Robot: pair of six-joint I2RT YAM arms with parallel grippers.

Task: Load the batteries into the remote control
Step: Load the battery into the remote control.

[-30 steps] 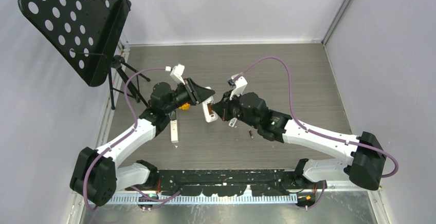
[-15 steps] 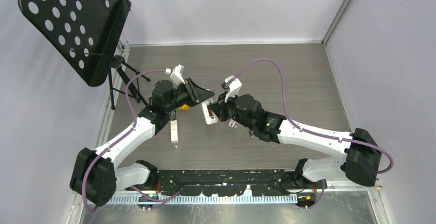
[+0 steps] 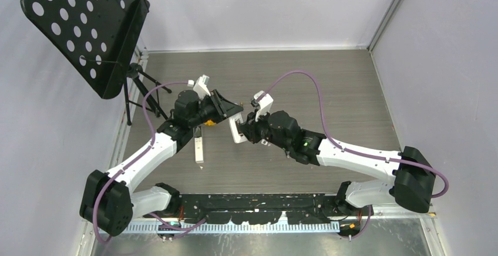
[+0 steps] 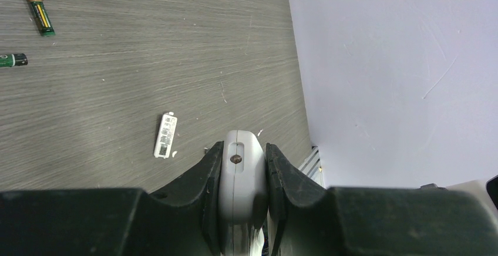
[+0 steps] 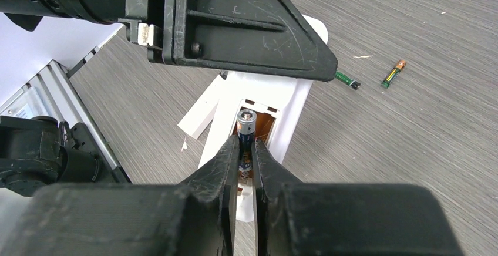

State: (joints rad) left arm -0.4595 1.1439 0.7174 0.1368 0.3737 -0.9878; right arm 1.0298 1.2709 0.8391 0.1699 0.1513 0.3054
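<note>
The right gripper [image 5: 246, 156] has its fingertips at an AAA battery [image 5: 246, 128], which is now tipped into the open compartment [image 5: 268, 124] of the remote control [image 5: 293, 110]. The remote control is held fast at its end by the left gripper [image 4: 241, 157], so seating appears imminent. Two spare batteries [image 5: 393, 73] lie beyond the remote control.

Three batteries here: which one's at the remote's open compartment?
The silver-capped battery at the right claw's fingertips, over the remote. The dark-green battery and orange-tipped battery lie loose on the table.
</note>
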